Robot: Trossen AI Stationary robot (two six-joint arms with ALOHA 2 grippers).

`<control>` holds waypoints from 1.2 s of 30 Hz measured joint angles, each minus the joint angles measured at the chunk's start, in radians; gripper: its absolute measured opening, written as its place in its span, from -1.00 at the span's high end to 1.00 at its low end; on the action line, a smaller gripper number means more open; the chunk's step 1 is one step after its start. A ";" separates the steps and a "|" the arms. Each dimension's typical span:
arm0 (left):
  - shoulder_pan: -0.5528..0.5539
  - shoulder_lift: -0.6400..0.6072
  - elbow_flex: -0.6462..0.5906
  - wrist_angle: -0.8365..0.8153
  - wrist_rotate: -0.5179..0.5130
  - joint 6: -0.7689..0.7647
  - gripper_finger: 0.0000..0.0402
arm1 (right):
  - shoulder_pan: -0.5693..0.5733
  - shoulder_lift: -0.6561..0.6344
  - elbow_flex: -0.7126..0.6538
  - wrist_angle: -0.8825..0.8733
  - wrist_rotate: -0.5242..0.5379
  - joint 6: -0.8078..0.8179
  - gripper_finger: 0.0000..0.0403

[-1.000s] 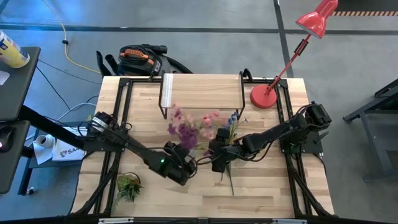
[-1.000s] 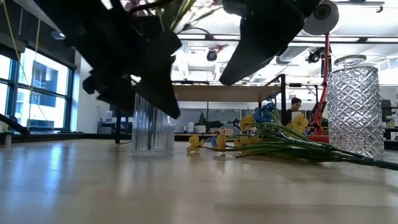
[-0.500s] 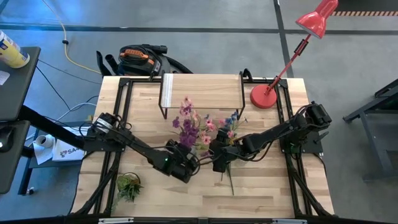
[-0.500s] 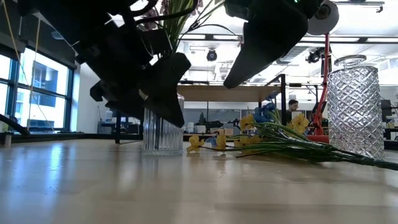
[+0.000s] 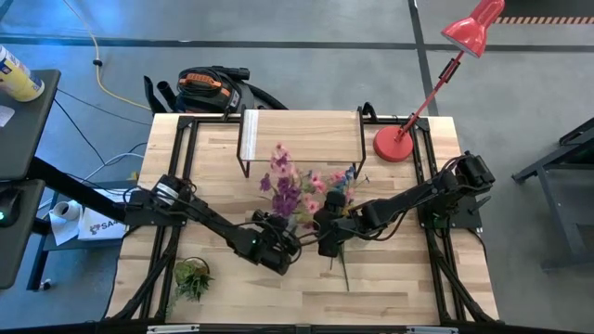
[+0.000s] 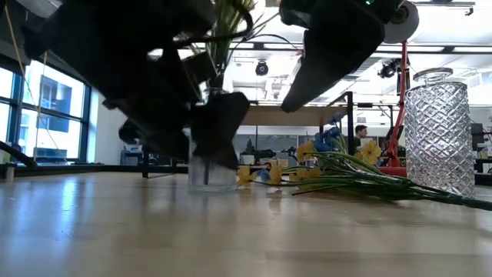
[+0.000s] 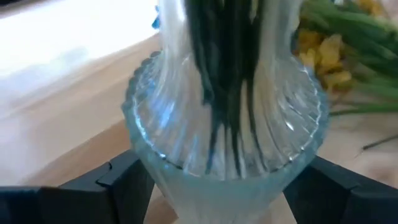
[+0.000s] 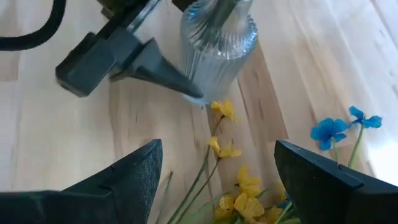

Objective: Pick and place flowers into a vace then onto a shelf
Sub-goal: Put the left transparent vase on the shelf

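Observation:
My left gripper [image 5: 278, 252] is shut on a ribbed clear glass vase [image 7: 224, 124] at the table's middle. The pink and purple flowers [image 5: 292, 190] stand in it, and their green stems show through the glass. The blue and yellow flowers [image 5: 342, 199] lie flat on the table just right of the vase, stems toward the near edge. My right gripper [image 5: 327, 239] hangs open above that bunch [image 8: 249, 180], touching nothing. The shelf [image 5: 302, 139] stands at the far edge. My left gripper pinches the vase's lower body, just above its base [image 7: 155, 180], between its two fingers [image 7: 124, 180]. They come in slanting downward from the table's near-left side. The vase is upright with its base [image 6: 211, 185] at table height; whether it rests on the table I cannot tell.
A second vase of diamond-cut glass [image 6: 438, 131] stands on the table's right part, by the stems. A red desk lamp [image 5: 394, 144] sits at the far right corner. A small green plant tuft [image 5: 192, 276] lies near the left near corner.
My left gripper has moved toward the table's right, taking the vase and the pink and purple flowers with it. The vase now stands closer to the blue and yellow bunch. My right gripper has stayed open above that bunch.

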 joint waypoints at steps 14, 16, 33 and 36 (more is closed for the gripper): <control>0.019 0.022 0.007 0.011 -0.030 0.000 -0.62 | 0.000 0.000 0.000 -0.010 0.005 0.010 -0.49; 0.019 0.023 0.014 0.004 -0.022 0.001 -0.62 | 0.000 0.000 0.000 -0.011 0.014 0.009 -0.49; 0.020 -0.023 0.068 -0.078 0.078 0.000 -0.57 | 0.018 -0.003 0.000 -0.015 0.048 -0.010 -0.49; 0.020 -0.051 0.068 -0.114 0.077 -0.001 -0.57 | 0.018 -0.019 0.000 -0.018 0.054 -0.010 -0.49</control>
